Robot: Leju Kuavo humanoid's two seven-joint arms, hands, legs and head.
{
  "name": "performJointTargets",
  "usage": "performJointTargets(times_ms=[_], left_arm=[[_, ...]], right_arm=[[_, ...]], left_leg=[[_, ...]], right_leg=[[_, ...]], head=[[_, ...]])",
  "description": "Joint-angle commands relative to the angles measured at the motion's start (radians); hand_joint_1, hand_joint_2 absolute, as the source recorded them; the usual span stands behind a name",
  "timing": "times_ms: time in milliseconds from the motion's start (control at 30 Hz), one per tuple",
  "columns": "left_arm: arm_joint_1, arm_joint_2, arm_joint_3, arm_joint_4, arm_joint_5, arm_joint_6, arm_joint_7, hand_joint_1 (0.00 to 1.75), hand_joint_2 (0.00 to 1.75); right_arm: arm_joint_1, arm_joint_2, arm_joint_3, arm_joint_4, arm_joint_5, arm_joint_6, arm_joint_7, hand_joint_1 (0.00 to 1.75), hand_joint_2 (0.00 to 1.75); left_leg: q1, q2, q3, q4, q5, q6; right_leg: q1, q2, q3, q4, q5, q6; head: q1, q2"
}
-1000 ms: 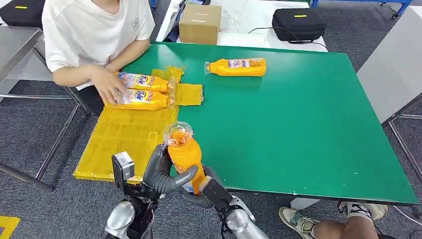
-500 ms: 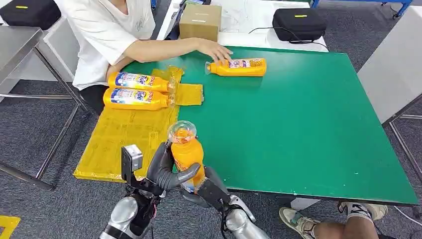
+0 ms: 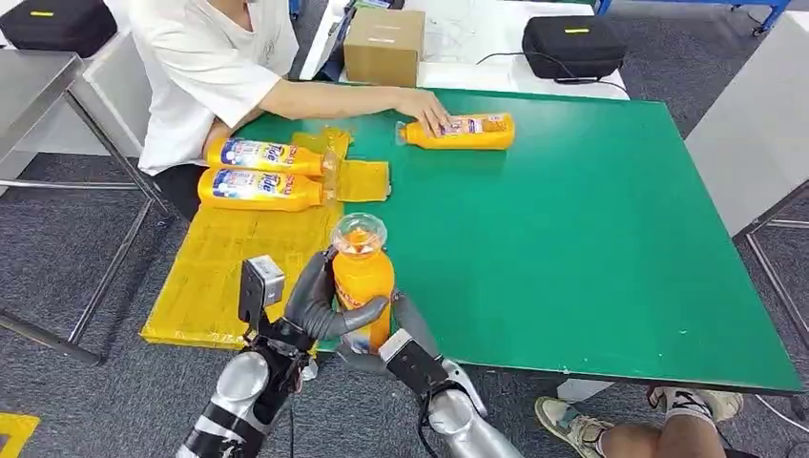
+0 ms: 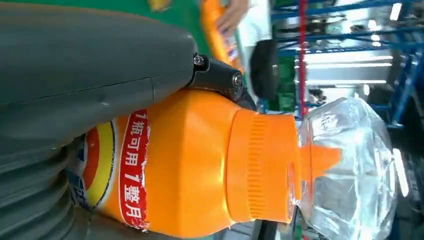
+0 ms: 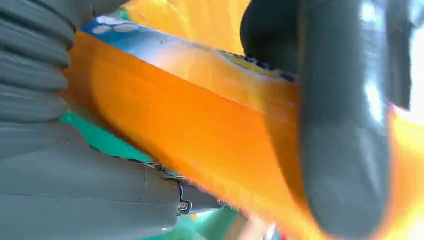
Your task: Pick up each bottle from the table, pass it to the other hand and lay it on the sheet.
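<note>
— Four orange bottles, by the count. Where is the one in play?

— Upright at the near edge of the green table (image 3: pixel 591 239), clear cap up. That held bottle (image 3: pixel 362 286) sits between both hands. The left hand (image 3: pixel 315 310) wraps its body from the sheet side, thumb across the front; the left wrist view shows the grey thumb (image 4: pixel 95 75) lying along the label (red band, white characters), with the orange collar and clear cap beyond.

— And the right hand?

— The right hand (image 3: pixel 401 343) is letting go of the bottle lower down, from below and behind. In the right wrist view its thick finger (image 5: pixel 340 150) crosses the orange body. So only the left hand grips the bottle.

— The sheet?

— The yellow sheet (image 3: pixel 229 267) covers the table's left part. Two labelled bottles lie on their sides at its far end, touching: the far sheet bottle (image 3: pixel 262 155) and the near sheet bottle (image 3: pixel 258 189), caps toward the table's middle.

— The last one?

— The lone bottle (image 3: pixel 458 131) lies on bare green near the far edge, well apart from the sheet. A person in a white shirt (image 3: pixel 200 72) reaches over, and the person's hand (image 3: pixel 426 110) rests on its neck end. Behind stand a cardboard box (image 3: pixel 383 45) and a black case (image 3: pixel 572 46).
</note>
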Motion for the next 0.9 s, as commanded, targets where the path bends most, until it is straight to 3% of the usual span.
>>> performJointTargets(times_ms=[33,67,233,300,433,700,900], left_arm=[[-0.128,0.098,0.039,0.010,-0.066,0.039,0.007,1.75,1.75],[-0.143,0.104,0.043,0.019,-0.070,0.044,0.009,1.75,1.75],[-0.147,0.123,0.069,0.015,-0.095,0.065,0.014,1.75,1.75],[-0.145,0.140,0.088,0.007,-0.129,0.081,0.021,1.75,1.75],[-0.180,0.169,0.112,0.041,-0.230,0.116,0.056,1.75,1.75],[-0.245,0.265,0.051,0.220,-0.638,0.154,0.139,1.75,1.75],[-0.288,0.222,0.053,0.375,-0.727,0.140,0.143,1.75,1.75]], right_arm=[[0.000,-0.038,0.000,-0.245,-0.116,-0.136,-0.014,0.00,0.00],[0.008,-0.027,-0.045,-0.255,-0.144,-0.186,-0.014,0.00,0.00],[0.012,0.012,-0.182,-0.205,-0.191,-0.185,-0.014,0.00,0.00],[0.026,0.054,-0.281,-0.195,-0.240,-0.139,-0.014,0.00,0.00],[0.031,0.079,-0.344,-0.159,-0.266,-0.068,-0.014,0.00,0.00],[0.039,0.114,-0.358,-0.167,-0.267,0.002,-0.014,0.00,0.00],[0.030,0.122,-0.354,-0.161,-0.266,0.031,-0.014,0.00,0.00]], left_leg=[[0.002,0.002,0.005,0.003,-0.004,-0.003],[0.002,0.000,0.001,0.003,-0.002,-0.002],[0.001,0.000,0.003,0.000,-0.001,-0.002],[0.001,0.001,0.004,0.001,-0.001,-0.003],[0.002,-0.001,0.005,0.000,-0.001,-0.003],[0.002,0.001,0.006,0.000,-0.001,-0.003],[0.002,0.000,0.003,-0.001,0.000,-0.002]], right_leg=[[0.002,0.002,0.004,0.003,-0.004,-0.004],[0.002,-0.001,0.000,0.003,-0.002,-0.003],[0.001,0.000,0.002,0.000,-0.001,-0.002],[0.001,0.001,0.003,0.001,-0.002,-0.002],[0.002,-0.001,0.004,0.001,-0.003,-0.003],[0.002,0.000,0.004,0.001,-0.002,-0.003],[0.002,-0.001,0.001,0.000,-0.001,-0.002]], head=[[-0.002,0.000],[0.000,0.000],[-0.001,0.000],[0.000,0.000],[-0.001,0.000],[-0.001,0.000],[-0.001,0.000]])
